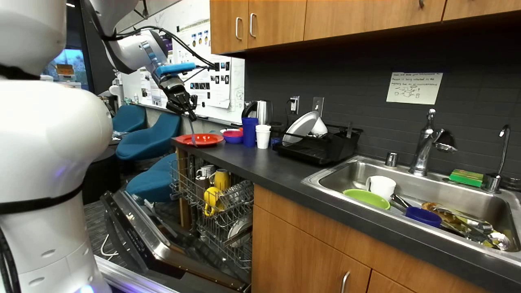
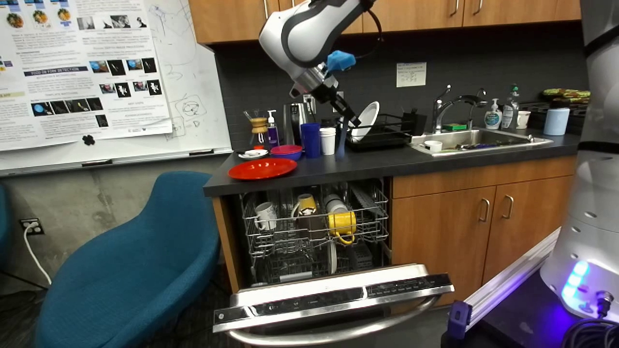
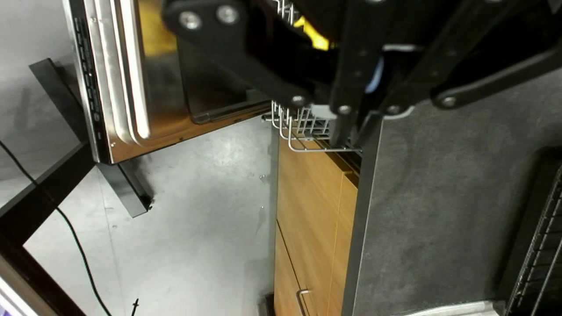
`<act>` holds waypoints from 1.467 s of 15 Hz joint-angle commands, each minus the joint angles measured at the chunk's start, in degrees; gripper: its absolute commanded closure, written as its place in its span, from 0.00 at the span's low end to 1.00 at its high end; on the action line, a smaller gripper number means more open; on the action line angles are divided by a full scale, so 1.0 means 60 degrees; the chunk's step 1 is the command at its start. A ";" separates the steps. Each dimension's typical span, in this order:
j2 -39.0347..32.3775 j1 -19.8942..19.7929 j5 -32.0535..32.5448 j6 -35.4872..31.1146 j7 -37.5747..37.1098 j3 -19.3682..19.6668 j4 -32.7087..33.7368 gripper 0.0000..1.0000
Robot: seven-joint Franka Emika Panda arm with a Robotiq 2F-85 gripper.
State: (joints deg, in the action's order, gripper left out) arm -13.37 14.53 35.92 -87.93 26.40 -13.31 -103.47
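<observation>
In the wrist view, the fingers of the gripper [image 3: 354, 139] are seen drawn together at their tips, with a sliver of blue visible behind them. In an exterior view, a slim blue-grey utensil [image 2: 343, 138] is shown pinched there, suspended nearly upright by what seems its upper end, near the front edge of the dark countertop [image 2: 362, 164]. Whether the counter is touched cannot be told, nor is its exact kind made clear. To the other side of a blue tumbler [image 2: 311, 140], towards the counter's end, a red plate [image 2: 262, 168] is laid flat.

The utensil is judged light, probably plastic: fairly stiff with slight flex, not easily broken, slippery if wet. It is best grasped across the flat of the handle, nearer its balance point, since swinging and twisting are likely to be invited by a pinch close to the end.
</observation>
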 commanded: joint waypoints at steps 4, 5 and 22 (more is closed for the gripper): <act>-0.0688 0.0070 0.0752 0.0736 -0.0322 0.0072 0.0342 0.98; -0.0780 0.0088 0.0858 0.0796 -0.0345 0.0057 0.0378 0.98; -0.2198 0.0592 0.2280 0.1914 0.0111 -0.0170 0.1382 0.98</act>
State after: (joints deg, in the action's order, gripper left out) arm -25.76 18.91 50.52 -77.82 26.23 -13.86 -96.45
